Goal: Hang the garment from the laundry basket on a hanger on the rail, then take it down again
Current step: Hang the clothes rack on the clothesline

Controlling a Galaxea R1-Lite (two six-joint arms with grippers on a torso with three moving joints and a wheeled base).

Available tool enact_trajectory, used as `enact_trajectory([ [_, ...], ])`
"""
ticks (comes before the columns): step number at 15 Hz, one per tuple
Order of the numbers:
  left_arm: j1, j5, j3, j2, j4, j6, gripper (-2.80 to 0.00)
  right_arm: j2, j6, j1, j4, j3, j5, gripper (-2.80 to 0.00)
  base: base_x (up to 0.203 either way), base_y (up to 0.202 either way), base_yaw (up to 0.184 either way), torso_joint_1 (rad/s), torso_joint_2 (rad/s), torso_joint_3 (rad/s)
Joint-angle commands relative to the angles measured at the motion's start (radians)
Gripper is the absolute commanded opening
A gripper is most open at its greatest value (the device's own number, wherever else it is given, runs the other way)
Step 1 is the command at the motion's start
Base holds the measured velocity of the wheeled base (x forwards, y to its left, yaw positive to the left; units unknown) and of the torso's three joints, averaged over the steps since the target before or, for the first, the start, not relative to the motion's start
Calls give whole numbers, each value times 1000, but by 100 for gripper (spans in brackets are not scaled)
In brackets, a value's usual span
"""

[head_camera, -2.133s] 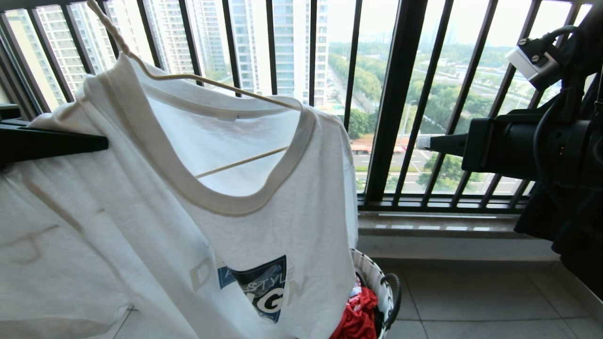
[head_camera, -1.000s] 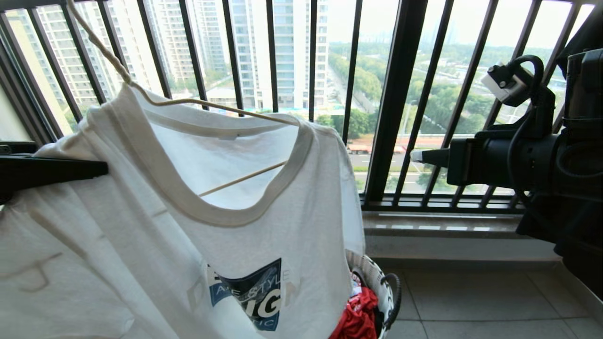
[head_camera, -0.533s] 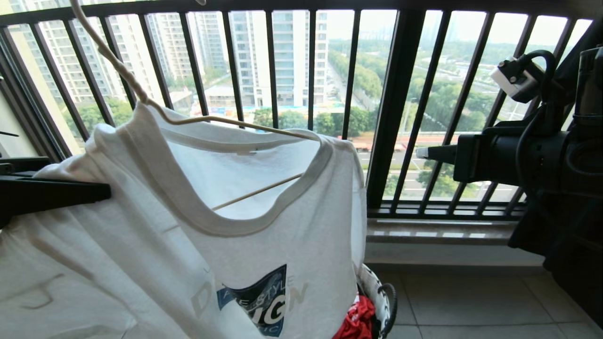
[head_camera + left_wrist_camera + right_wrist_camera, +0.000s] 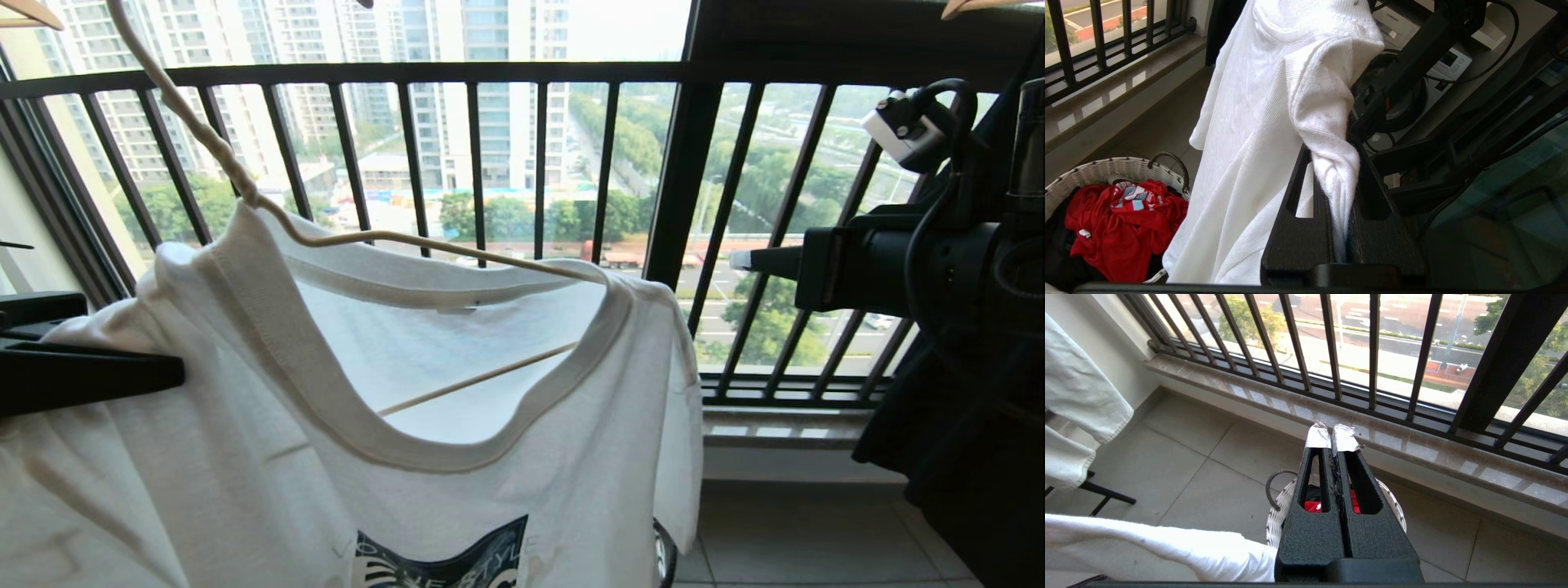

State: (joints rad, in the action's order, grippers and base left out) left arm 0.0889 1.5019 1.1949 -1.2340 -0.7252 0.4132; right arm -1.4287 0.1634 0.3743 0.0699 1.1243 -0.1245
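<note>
Plainly, garment point(image 4: 1274, 122) bunched between left claw point(image 4: 1337, 171) fingers.

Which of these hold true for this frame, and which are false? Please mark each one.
1. The left gripper is shut on the white T-shirt. True.
2. The T-shirt is on the thin cream hanger. True.
3. The right gripper holds the hanger's hook. False: it is shut on nothing, off to the right by the black window railing.
4. The laundry basket is empty. False: a red garment lies in it.
5. The T-shirt lies folded on the floor. False: it hangs in the air.
</note>
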Motion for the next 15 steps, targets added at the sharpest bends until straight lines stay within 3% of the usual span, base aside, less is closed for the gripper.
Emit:
enact_trajectory([
  [1,-1,9,-6,21,-3,3,-280,2,1,1,1,-1,-1,-280,0,0,0,168,-477,-308],
  [15,-106,6,-43,39,-2,4,-280,16,1,0,-1,-4,-4,-280,0,0,0,217,-521,-308],
])
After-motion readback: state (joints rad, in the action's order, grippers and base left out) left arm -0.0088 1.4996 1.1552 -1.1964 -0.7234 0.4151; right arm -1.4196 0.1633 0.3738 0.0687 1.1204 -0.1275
